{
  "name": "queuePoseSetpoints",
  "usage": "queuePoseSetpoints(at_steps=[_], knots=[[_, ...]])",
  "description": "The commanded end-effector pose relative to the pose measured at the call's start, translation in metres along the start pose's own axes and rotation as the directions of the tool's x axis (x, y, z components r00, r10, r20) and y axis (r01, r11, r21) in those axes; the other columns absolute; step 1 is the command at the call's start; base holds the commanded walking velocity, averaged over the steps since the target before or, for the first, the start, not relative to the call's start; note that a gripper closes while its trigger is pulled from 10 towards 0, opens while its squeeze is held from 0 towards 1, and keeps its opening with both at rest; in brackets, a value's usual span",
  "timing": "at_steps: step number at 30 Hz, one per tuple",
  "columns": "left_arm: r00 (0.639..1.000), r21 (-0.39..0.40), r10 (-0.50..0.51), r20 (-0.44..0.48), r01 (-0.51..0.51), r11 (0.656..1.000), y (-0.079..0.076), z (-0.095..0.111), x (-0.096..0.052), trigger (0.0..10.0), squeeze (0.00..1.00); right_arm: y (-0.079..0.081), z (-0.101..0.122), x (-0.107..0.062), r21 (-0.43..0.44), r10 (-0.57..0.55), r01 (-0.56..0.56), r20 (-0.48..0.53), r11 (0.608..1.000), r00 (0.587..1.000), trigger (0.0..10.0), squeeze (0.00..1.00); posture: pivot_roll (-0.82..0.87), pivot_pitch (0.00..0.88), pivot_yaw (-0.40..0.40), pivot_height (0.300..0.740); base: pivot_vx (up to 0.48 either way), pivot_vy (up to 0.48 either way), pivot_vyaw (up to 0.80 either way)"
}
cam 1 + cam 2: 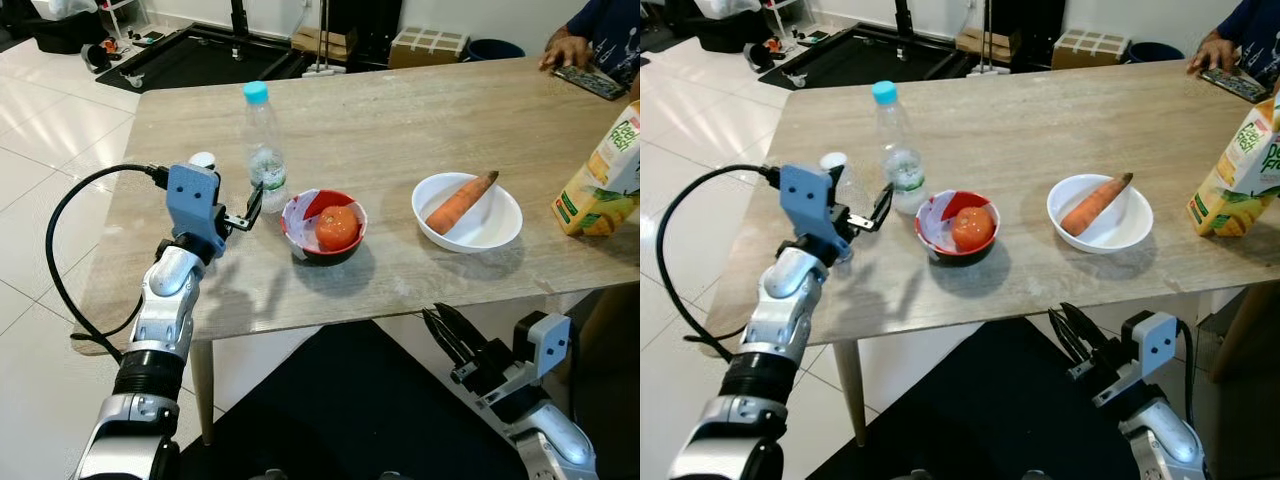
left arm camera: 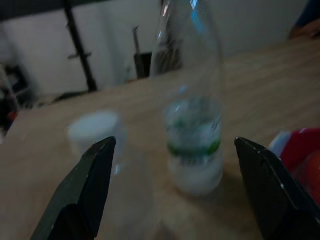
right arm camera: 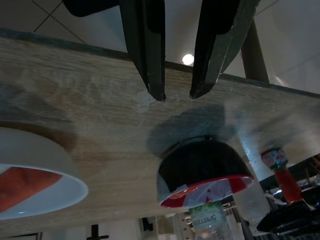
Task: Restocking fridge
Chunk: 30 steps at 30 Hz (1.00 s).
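A clear water bottle [image 1: 265, 150] with a blue cap stands on the wooden table [image 1: 400, 120]. My left gripper [image 1: 248, 208] is open just left of the bottle's base, and in the left wrist view the bottle [image 2: 192, 145] stands ahead between the wide-apart fingers [image 2: 85, 190]. A second clear bottle with a white cap [image 1: 203, 160] stands behind my left wrist. To the right a red bowl [image 1: 300, 215] holds a tomato [image 1: 338, 226], and a white bowl [image 1: 500, 235] holds a carrot [image 1: 460, 203]. My right gripper [image 1: 433, 310] hangs just off the table's front edge, fingers close together and holding nothing.
A yellow-green juice carton [image 1: 603, 175] stands at the table's right edge. At the far right corner a person's hand [image 1: 565, 50] rests by a phone [image 1: 592, 82]. Boxes and a black stand base sit on the floor beyond the table.
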<state>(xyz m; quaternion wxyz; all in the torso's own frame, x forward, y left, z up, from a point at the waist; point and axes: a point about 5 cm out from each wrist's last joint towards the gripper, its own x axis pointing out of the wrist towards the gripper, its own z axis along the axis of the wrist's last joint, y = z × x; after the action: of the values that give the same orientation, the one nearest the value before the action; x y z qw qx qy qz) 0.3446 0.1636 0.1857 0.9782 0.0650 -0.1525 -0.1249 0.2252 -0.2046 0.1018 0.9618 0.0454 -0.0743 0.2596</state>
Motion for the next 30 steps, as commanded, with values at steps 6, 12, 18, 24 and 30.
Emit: queuePoseSetpoints(at_steps=[6, 12, 18, 24, 30], knots=[[0.994, 0.031, 0.108, -0.034, -0.107, 0.994, 0.005, -0.002, -0.017, 10.0, 0.00, 0.007, 0.004, -0.001, 0.003, 0.086, -0.086, -0.007, 0.996, 0.996, 10.0, 0.00, -0.14, 0.160, 0.045, 0.740, 0.000, 0.000, 0.00], [0.988, 0.046, 0.142, -0.056, -0.139, 0.989, 0.011, -0.001, -0.024, 10.0, 0.00, 0.022, 0.018, 0.003, -0.029, 0.204, -0.203, 0.026, 0.979, 0.979, 10.0, 0.00, -0.14, 0.160, 0.052, 0.740, 0.000, 0.000, 0.00], [0.961, 0.105, 0.260, -0.094, -0.250, 0.963, 0.021, -0.002, -0.032, 10.0, 0.00, 0.046, 0.032, 0.018, -0.041, 0.310, -0.307, 0.083, 0.951, 0.947, 10.0, 0.00, -0.14, 0.160, 0.056, 0.740, 0.000, 0.000, 0.00], [0.947, 0.121, 0.310, -0.086, -0.299, 0.947, 0.026, 0.002, -0.034, 10.0, 0.00, 0.050, 0.030, 0.025, -0.045, 0.323, -0.320, 0.086, 0.946, 0.942, 10.0, 0.00, -0.14, 0.160, 0.050, 0.740, 0.000, 0.000, 0.00], [0.938, 0.150, 0.335, -0.089, -0.320, 0.935, 0.035, 0.001, -0.035, 10.0, 0.00, 0.053, 0.030, 0.031, -0.054, 0.321, -0.317, 0.086, 0.947, 0.943, 10.0, 0.00, -0.13, 0.160, 0.044, 0.740, 0.000, 0.000, 0.00]])
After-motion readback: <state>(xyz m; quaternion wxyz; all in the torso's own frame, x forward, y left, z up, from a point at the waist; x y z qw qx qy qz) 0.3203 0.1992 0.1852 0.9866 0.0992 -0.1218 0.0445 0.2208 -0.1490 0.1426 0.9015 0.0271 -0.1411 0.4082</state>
